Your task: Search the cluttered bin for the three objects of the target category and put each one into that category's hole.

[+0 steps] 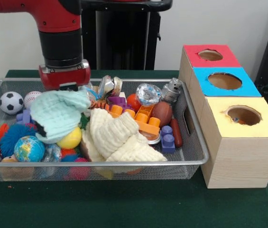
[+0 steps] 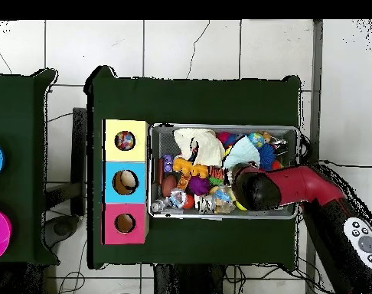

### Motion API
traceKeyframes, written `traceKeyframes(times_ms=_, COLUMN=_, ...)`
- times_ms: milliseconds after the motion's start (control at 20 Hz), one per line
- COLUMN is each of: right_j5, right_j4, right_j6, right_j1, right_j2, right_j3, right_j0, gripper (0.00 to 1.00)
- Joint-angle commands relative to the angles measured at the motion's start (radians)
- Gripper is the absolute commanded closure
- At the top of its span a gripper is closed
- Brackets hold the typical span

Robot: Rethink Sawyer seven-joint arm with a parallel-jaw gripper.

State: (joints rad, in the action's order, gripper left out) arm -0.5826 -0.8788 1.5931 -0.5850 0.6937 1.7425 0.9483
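Here I see the green tabletop (image 1: 124, 209) carrying the wire bin (image 1: 196, 156) and the wooden box (image 1: 240, 161), whose red hole (image 1: 210, 55), blue hole (image 1: 225, 80) and yellow hole (image 1: 244, 115) lie well to the side of the gripper (image 1: 67, 85). The gripper sits low at the bin's back edge, holding a mint cloth (image 1: 58, 114); I cannot tell whether it is wide or narrow. A cream cloth (image 1: 115, 137) lies beside it. Nearby: globe ball (image 1: 28, 148), soccer ball (image 1: 11, 102), baseball (image 1: 32, 98), yellow ball (image 1: 70, 138), toy football (image 1: 161, 113).
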Motion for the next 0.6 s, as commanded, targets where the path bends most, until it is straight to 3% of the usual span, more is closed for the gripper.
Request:
traceKeyframes(times_ms=50, right_j5=0.115, right_j4=0.032, right_j6=0.137, right_j1=0.008, right_j2=-0.019, right_j3=0.085, right_j0=-0.078, gripper=1.00)
traceKeyframes(times_ms=400, right_j5=0.239, right_j4=0.067, right_j6=0.262, right_j1=0.003, right_j2=-0.120, right_j3=0.147, right_j0=-0.126, gripper=1.00)
traceKeyframes(times_ms=600, right_j5=0.281, right_j4=0.105, right_j6=0.272, right_j1=-0.003, right_j2=-0.186, right_j3=0.167, right_j0=-0.147, gripper=1.00)
